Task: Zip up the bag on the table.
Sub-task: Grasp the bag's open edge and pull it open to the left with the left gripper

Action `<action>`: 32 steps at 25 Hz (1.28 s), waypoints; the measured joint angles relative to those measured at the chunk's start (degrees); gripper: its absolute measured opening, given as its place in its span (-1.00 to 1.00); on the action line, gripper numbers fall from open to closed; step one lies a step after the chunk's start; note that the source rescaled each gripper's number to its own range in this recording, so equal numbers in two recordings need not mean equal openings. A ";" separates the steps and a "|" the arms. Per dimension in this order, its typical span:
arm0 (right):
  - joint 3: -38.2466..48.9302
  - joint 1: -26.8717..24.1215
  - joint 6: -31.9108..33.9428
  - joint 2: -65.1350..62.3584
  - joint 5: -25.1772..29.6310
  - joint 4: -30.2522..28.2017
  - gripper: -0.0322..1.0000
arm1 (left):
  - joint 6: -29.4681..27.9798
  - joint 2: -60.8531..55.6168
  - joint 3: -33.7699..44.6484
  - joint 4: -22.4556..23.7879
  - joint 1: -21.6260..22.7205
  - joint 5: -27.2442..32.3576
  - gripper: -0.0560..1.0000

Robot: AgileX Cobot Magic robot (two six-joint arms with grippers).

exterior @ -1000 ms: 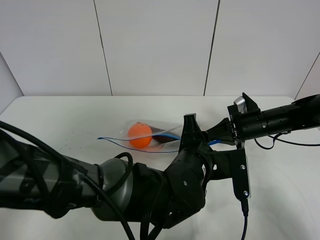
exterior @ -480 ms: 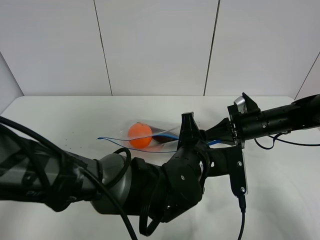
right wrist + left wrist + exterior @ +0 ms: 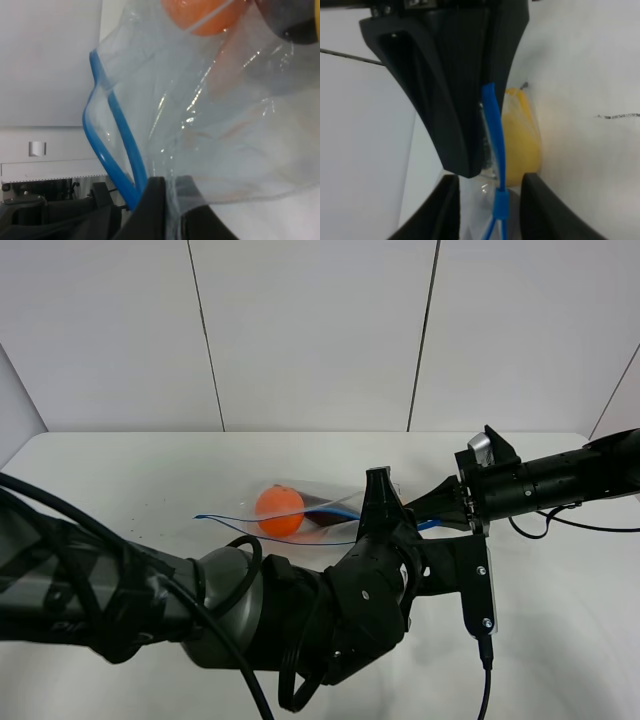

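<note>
Though both claws are at the bag (image 3: 345, 498), the zipping looks barely begun: beyond the right claw (image 3: 170, 192) the two lips of the blue zipper strip (image 3: 492, 125) gape apart. That claw is clamped on the bag's end, with the orange (image 3: 279, 510) well beyond its tips. The left claw (image 3: 490, 182) stands just beside it, jaws apart on either side of the strip, with a thicker blue piece between them — likely the slider (image 3: 501, 202) — not yet pinched. What remains, I judge, is to close on the slider and draw it along the whole mouth. Under both claws lies the plain white table (image 3: 120, 470); behind them stand pale wall panels (image 3: 300, 340).
</note>
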 joint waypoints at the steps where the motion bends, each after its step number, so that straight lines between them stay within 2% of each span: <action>1: 0.00 0.00 0.00 0.00 0.00 0.00 -0.94 | 0.00 0.00 0.00 0.00 0.00 0.00 -0.36; 15: 0.00 0.00 0.00 0.00 0.00 0.00 -0.94 | 0.01 0.00 0.00 0.00 1.00 -1.53 -0.40; 26: 0.00 0.00 0.00 0.00 0.00 0.00 -0.94 | 0.06 0.00 0.00 0.00 1.00 -1.78 -0.60; 32: 0.00 0.00 0.00 0.00 0.00 0.05 -0.94 | 1.07 0.00 0.00 0.00 1.00 -2.04 -0.84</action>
